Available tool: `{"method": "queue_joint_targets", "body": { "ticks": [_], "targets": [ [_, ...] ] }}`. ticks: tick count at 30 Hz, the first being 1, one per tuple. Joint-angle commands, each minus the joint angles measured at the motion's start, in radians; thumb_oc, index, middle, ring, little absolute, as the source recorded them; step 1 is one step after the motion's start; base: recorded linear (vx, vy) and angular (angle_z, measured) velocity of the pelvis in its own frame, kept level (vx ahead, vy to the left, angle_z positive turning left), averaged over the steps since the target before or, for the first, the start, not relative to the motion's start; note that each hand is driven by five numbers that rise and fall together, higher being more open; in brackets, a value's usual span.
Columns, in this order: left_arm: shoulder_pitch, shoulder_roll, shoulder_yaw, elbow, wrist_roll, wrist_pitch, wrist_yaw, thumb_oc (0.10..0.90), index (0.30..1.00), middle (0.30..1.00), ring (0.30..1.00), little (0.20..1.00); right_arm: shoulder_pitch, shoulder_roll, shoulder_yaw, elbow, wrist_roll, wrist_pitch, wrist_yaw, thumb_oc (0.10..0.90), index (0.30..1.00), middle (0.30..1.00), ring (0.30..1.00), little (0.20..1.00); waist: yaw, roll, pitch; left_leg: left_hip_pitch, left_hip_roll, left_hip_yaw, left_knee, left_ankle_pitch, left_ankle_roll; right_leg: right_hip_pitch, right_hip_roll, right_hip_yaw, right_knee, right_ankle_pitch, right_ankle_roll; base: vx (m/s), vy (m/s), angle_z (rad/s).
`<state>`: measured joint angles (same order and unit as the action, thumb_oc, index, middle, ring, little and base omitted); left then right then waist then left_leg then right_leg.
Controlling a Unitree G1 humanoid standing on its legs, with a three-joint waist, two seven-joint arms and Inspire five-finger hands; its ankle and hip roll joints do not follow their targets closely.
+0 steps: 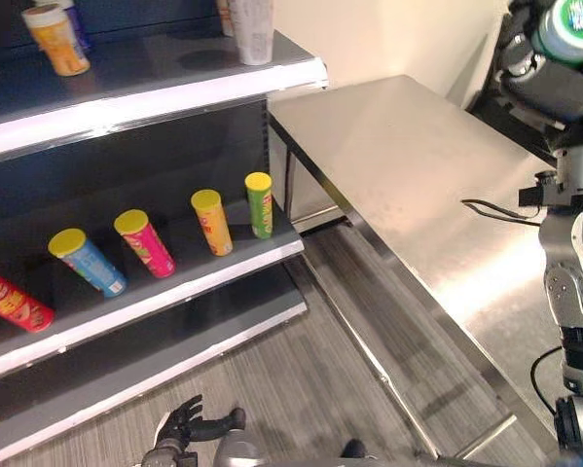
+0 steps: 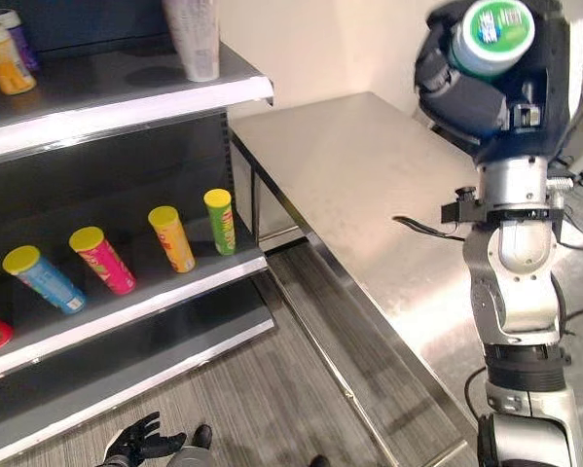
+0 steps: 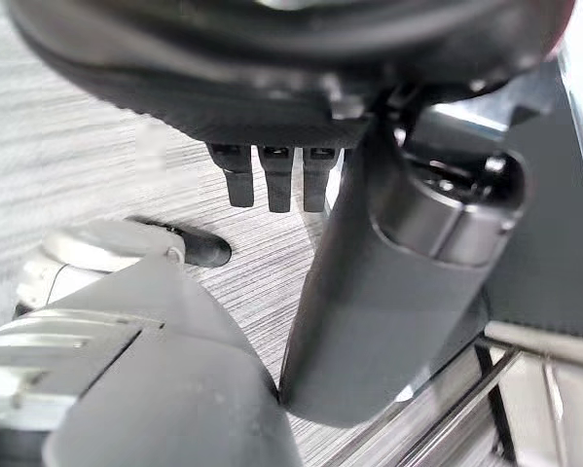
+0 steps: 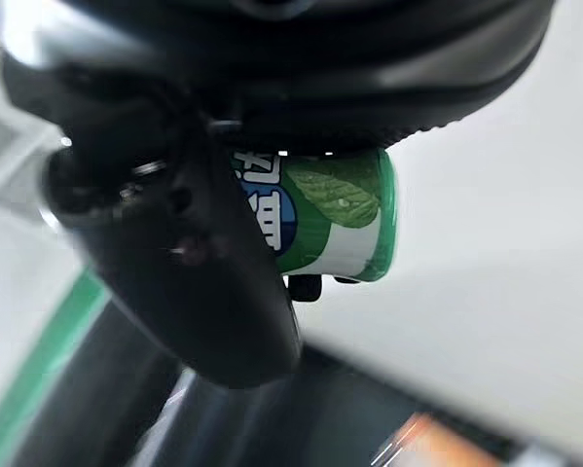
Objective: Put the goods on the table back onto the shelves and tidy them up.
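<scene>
My right hand (image 2: 471, 92) is raised high at the right, above the steel table (image 2: 369, 185), and is shut on a green-and-white can (image 2: 492, 34) whose white lid faces the camera. The right wrist view shows that can (image 4: 325, 214) held between the thumb and the fingers. My left hand (image 2: 140, 443) hangs low over the floor before the shelves with its fingers relaxed and nothing in it. The middle shelf (image 1: 174, 292) carries several tall chip cans in a row, among them a green one (image 1: 260, 204), a yellow one (image 1: 212, 222), a pink one (image 1: 145, 242) and a blue one (image 1: 88, 262).
The top shelf (image 1: 155, 92) holds an orange jar (image 1: 57, 39) at the left and a pale tall container (image 1: 252, 29) near its right end. A red can (image 1: 14, 302) stands at the middle shelf's left. A wood-pattern floor (image 1: 301, 379) runs between shelves and table.
</scene>
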<state>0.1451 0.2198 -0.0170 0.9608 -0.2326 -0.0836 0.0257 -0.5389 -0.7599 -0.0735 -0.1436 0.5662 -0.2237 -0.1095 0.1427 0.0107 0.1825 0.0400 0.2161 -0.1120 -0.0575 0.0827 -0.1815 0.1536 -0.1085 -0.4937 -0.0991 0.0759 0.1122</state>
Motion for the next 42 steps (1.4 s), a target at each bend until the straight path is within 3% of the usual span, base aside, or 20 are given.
{"method": "queue_joint_targets", "body": {
  "ticks": [1,2,3,4,5,8,10,12,14,20,22,24,26,29,31,35,42],
  "targets": [
    [-0.030,0.097,-0.037,0.018,-0.008,-0.019,0.025,0.800,0.900,0.900,0.900,0.900,-0.124,-0.109,-0.005,-0.072,0.063,-0.094,0.028,0.400,0.300,0.300,0.300,0.300,0.002,-0.061,-0.011,-0.071,0.058,0.155,0.032,0.077,-0.049,0.076,0.045,-0.018,0.012,-0.221,-0.047,-0.10,-0.015,0.82],
    [-0.029,0.097,-0.036,0.015,-0.010,-0.016,0.022,0.800,0.900,0.900,0.900,0.900,-0.131,-0.128,0.009,-0.073,0.068,-0.089,0.033,0.400,0.300,0.300,0.300,0.300,-0.011,-0.070,-0.009,-0.072,0.079,0.250,0.046,0.073,-0.026,0.072,0.037,-0.043,0.012,-0.216,-0.048,-0.20,-0.060,0.99],
    [-0.025,0.101,-0.032,0.032,0.005,-0.011,0.013,0.800,0.900,0.900,0.900,0.900,-0.139,-0.130,0.031,-0.067,0.078,-0.076,0.039,0.400,0.300,0.300,0.300,0.300,-0.022,-0.085,-0.011,-0.059,0.093,0.335,0.119,0.017,-0.010,0.069,0.026,-0.047,0.014,-0.224,-0.055,-0.19,-0.055,0.79],
    [-0.024,0.100,-0.030,0.032,0.006,-0.012,0.013,0.800,0.900,0.900,0.900,0.900,-0.141,-0.130,0.033,-0.066,0.079,-0.076,0.039,0.400,0.300,0.300,0.300,0.300,-0.022,-0.085,-0.011,-0.062,0.094,0.336,0.128,0.009,-0.010,0.070,0.025,-0.045,0.015,-0.224,-0.055,-0.23,-0.017,1.25],
    [-0.026,0.104,-0.025,0.049,0.015,-0.010,0.007,0.800,0.900,0.900,0.900,0.900,-0.143,-0.125,0.039,-0.064,0.085,-0.071,0.055,0.400,0.300,0.300,0.300,0.300,-0.030,-0.089,-0.015,-0.037,0.082,0.360,0.200,-0.056,-0.001,0.054,0.007,-0.068,0.021,-0.205,-0.059,-0.21,0.051,1.04],
    [-0.041,0.109,-0.033,0.057,0.033,-0.009,-0.001,0.800,0.900,0.900,0.900,0.900,-0.155,-0.133,0.055,-0.063,0.089,-0.060,0.078,0.400,0.300,0.300,0.300,0.300,-0.048,-0.092,-0.034,0.014,0.063,0.366,0.272,-0.131,-0.001,0.019,-0.024,-0.109,0.041,-0.181,-0.061,-0.20,0.099,0.38],
    [-0.052,0.107,-0.060,0.057,0.060,-0.011,-0.005,0.800,0.900,0.900,0.900,0.900,-0.175,-0.143,0.063,-0.053,0.092,-0.046,0.091,0.400,0.300,0.300,0.300,0.300,-0.074,-0.079,-0.053,0.056,0.037,0.379,0.235,-0.175,0.001,0.000,-0.045,-0.147,0.053,-0.159,-0.048,-0.13,0.207,1.04],
    [-0.059,0.101,-0.078,0.056,0.081,-0.009,-0.012,0.800,0.900,0.900,0.900,0.900,-0.204,-0.143,0.094,-0.024,0.093,-0.037,0.092,0.400,0.300,0.300,0.300,0.300,-0.095,-0.052,-0.081,0.107,0.023,0.429,0.111,-0.163,0.011,-0.018,-0.062,-0.167,0.062,-0.129,-0.023,-0.09,0.304,0.72],
    [-0.069,0.104,-0.098,0.035,0.093,-0.012,-0.014,0.800,0.900,0.900,0.900,0.900,-0.217,-0.127,0.112,-0.009,0.096,-0.030,0.095,0.400,0.300,0.300,0.300,0.300,-0.095,-0.038,-0.092,0.126,-0.008,0.409,0.030,-0.149,0.021,-0.041,-0.093,-0.170,0.077,-0.093,0.000,-0.05,0.338,0.32],
    [-0.094,0.122,-0.091,0.023,0.104,-0.013,-0.004,0.800,0.900,0.900,0.900,0.900,-0.273,-0.114,0.163,0.009,0.007,0.000,0.070,0.400,0.300,0.300,0.300,0.300,-0.084,-0.034,-0.090,0.125,-0.112,0.392,-0.029,-0.164,0.089,-0.077,-0.207,-0.152,0.192,-0.056,0.057,-0.03,0.286,0.04],
    [-0.101,0.132,-0.092,0.031,0.115,-0.015,0.007,0.800,0.900,0.900,0.900,0.900,-0.285,-0.115,0.184,0.003,-0.014,0.012,0.067,0.400,0.300,0.300,0.300,0.300,-0.094,-0.039,-0.071,0.127,-0.139,0.362,-0.030,-0.174,0.110,-0.103,-0.250,-0.101,0.281,-0.044,0.081,-0.03,0.190,0.20],
    [-0.107,0.144,-0.092,0.034,0.108,-0.015,0.016,0.800,0.900,0.900,0.900,0.900,-0.301,-0.115,0.212,0.000,-0.025,0.021,0.068,0.400,0.300,0.300,0.300,0.300,-0.117,-0.044,-0.049,0.112,-0.149,0.333,-0.030,-0.150,0.130,-0.155,-0.240,0.033,0.354,-0.022,0.082,-0.12,0.105,0.31],
    [-0.101,0.150,-0.083,0.036,0.091,-0.016,0.020,0.800,0.900,0.900,0.900,0.900,-0.334,-0.111,0.241,0.009,-0.025,0.020,0.068,0.400,0.300,0.300,0.300,0.300,-0.115,-0.041,-0.049,0.102,-0.147,0.314,-0.030,-0.141,0.135,-0.171,-0.203,0.140,0.377,-0.041,0.084,-0.06,0.026,0.54],
    [-0.112,0.153,-0.088,0.051,0.078,-0.019,0.028,0.800,0.900,0.900,0.900,0.900,-0.368,-0.140,0.272,0.039,-0.048,0.009,0.053,0.400,0.300,0.300,0.300,0.300,-0.106,-0.060,-0.065,0.070,-0.150,0.270,-0.030,-0.135,0.128,-0.131,-0.118,0.212,0.224,-0.113,0.052,0.04,-0.066,0.07],
    [-0.100,0.153,-0.086,0.058,0.071,-0.014,0.027,0.800,0.900,0.900,0.900,0.900,-0.408,-0.144,0.295,0.073,-0.076,0.022,0.042,0.400,0.300,0.300,0.300,0.300,-0.091,-0.077,-0.080,0.057,-0.161,0.240,-0.030,-0.128,0.124,-0.082,-0.093,0.218,0.126,-0.110,0.049,0.04,-0.088,0.37],
    [-0.076,0.127,-0.074,0.078,0.056,-0.013,0.030,0.800,0.900,0.900,0.900,0.900,-0.441,-0.114,0.328,0.126,-0.069,0.020,0.029,0.400,0.300,0.300,0.300,0.300,-0.065,-0.083,-0.115,0.044,-0.156,0.229,-0.030,-0.121,0.113,-0.041,-0.075,0.186,0.029,-0.071,0.057,0.08,-0.069,0.32],
    [-0.057,0.108,-0.083,0.098,0.051,-0.004,0.032,0.800,0.900,0.900,0.900,0.900,-0.478,-0.102,0.343,0.190,-0.081,0.025,0.010,0.400,0.300,0.300,0.300,0.300,-0.032,-0.090,-0.120,0.041,-0.148,0.189,-0.030,-0.113,0.096,-0.004,-0.071,0.115,0.012,-0.084,0.050,0.06,-0.068,0.24]
  ]
}}
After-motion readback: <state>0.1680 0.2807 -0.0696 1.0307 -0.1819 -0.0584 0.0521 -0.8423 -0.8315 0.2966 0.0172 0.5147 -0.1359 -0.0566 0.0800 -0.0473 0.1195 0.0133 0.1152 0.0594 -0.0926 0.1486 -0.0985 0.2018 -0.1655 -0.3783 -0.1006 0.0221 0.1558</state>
